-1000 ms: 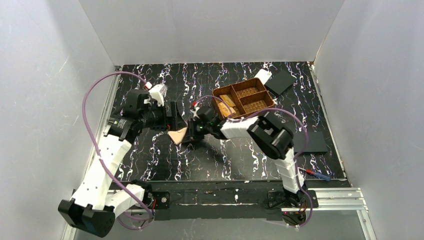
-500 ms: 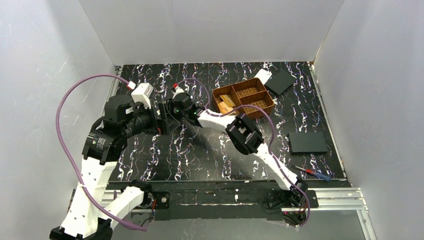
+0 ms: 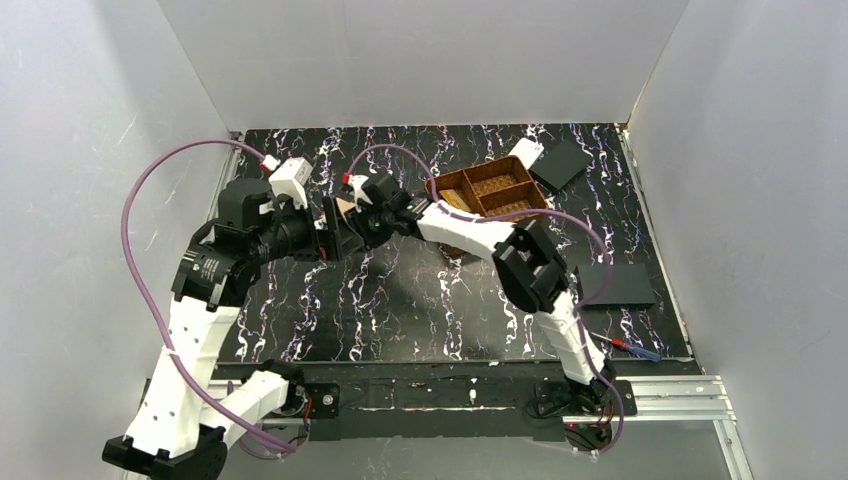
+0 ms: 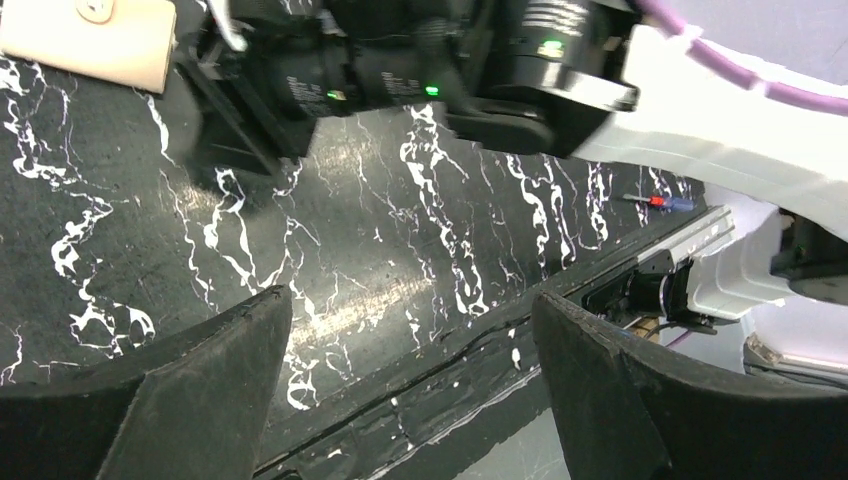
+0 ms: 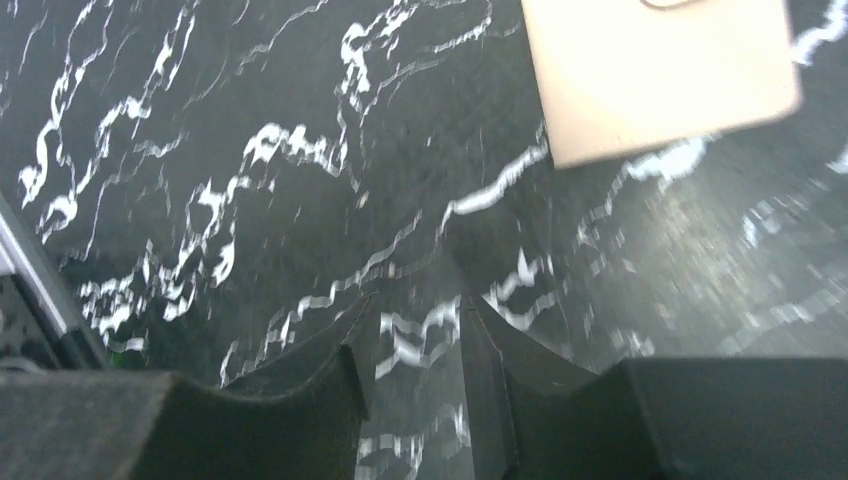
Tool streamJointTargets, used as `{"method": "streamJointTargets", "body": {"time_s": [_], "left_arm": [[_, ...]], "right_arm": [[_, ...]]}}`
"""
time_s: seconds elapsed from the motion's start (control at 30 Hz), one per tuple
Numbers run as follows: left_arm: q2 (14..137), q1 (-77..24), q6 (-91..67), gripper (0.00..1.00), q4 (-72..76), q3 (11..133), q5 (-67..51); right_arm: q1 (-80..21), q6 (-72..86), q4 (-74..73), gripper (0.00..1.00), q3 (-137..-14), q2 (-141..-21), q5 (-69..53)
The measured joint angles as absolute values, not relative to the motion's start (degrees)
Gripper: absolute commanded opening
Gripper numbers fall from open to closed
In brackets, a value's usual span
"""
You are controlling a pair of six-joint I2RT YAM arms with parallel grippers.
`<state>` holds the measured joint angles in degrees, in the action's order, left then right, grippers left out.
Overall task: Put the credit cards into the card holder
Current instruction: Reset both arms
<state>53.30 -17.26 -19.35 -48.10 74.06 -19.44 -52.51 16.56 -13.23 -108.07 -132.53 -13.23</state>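
The holder (image 5: 660, 75) lies closed on the black, white-veined desk (image 3: 420, 300), a smooth tan rectangle with rounded corners and a round snap button on its face. From above, only a sliver of it shows between the two wrists, left of the basket (image 3: 537, 192).

The left pincer (image 4: 410, 300) stands wide apart with nothing in it, its dull black fingers (image 4: 200, 400) framing bare desk. The holder is up at its far left corner, beside the right arm's black housing.

The right pincer (image 5: 415, 310) shows only a narrow gap, with marbled desk visible through it and nothing gripped. It sits just short of the holder's near edge, not touching.

The golden cards (image 3: 452, 198) rest in the left compartment of the brown woven basket, partly hidden by the right arm.
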Motion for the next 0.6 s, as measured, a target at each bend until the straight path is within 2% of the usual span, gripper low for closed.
{"method": "streamJointTargets", "body": {"time_s": [0.13,0.23,0.27,0.3,0.33,0.47,0.6], "left_arm": [[53.4,-17.3,-19.9,0.92,-48.1,77.3,-18.4],[52.4,-17.3,-20.4,0.94,-47.7,80.1,-16.9],[51.8,-17.3,-20.5,0.96,-47.4,81.1,-16.2],[51.0,-17.3,-20.7,0.97,-46.8,82.0,-15.4],[50.1,-17.3,-20.8,0.98,-46.0,82.9,-14.8],[45.4,-17.3,-21.1,0.98,-41.7,84.6,-12.0],[41.9,-17.3,-20.5,0.98,-37.3,87.2,-8.9]], "right_arm": [[-51.5,12.4,-24.4,0.5,-106.3,-122.4,-11.1],[-48.4,11.3,-28.7,0.65,-103.3,-112.6,-10.4],[-47.0,11.0,-29.7,0.71,-102.3,-109.4,-10.3],[-45.2,10.6,-30.9,0.93,-101.4,-105.7,-10.4],[-43.2,10.3,-32.3,0.98,-101.2,-102.0,-10.3],[-35.6,8.8,-35.6,0.99,-103.1,-90.4,-9.1],[-34.1,7.6,-39.2,0.98,-108.7,-83.4,-2.6]]}}
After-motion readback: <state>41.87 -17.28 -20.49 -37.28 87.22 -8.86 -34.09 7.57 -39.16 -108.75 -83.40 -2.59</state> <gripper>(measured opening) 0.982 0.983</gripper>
